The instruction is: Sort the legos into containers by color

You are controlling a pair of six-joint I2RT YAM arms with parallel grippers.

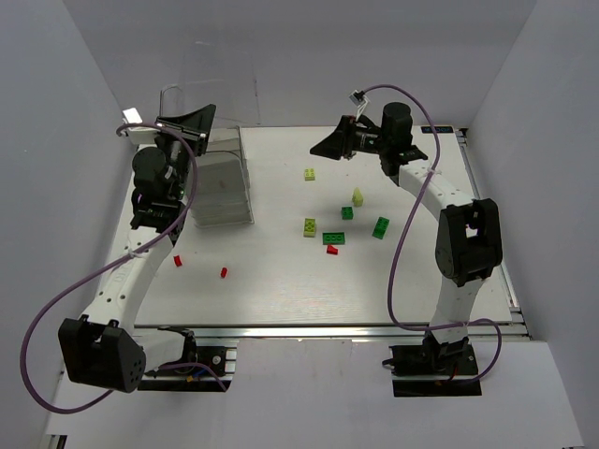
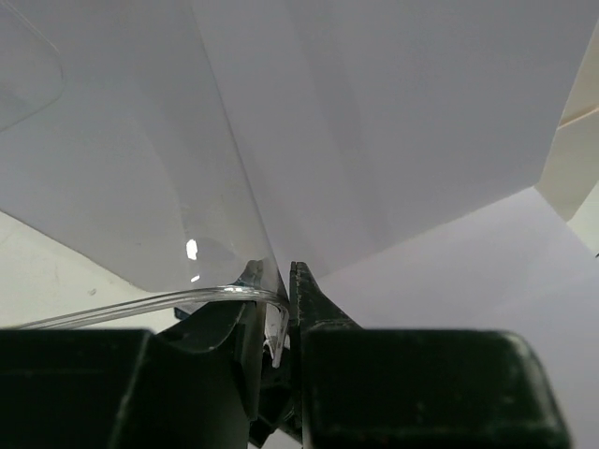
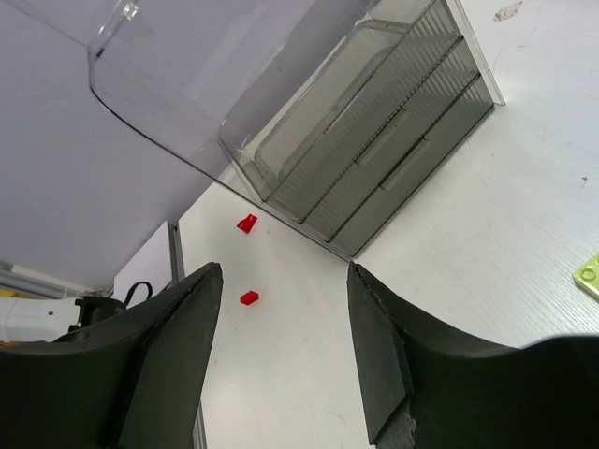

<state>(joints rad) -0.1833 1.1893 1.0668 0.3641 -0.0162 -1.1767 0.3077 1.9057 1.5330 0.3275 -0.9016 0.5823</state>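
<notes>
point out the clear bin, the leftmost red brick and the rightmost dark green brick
clear bin [image 1: 225,187], top view, on its bare inside
leftmost red brick [image 1: 178,261], top view, on its top
rightmost dark green brick [image 1: 381,227], top view, on its top

White table [image 1: 281,290], plain white walls [image 1: 374,47] around, metal rail [image 1: 309,330] along near edge

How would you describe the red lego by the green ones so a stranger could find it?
Near the middle of the white table lies a loose cluster of green legos. At its near edge, beside a flat dark green lego, sits the red lego. It is the only red one there; the other two red legos lie over by the left arm.
</notes>
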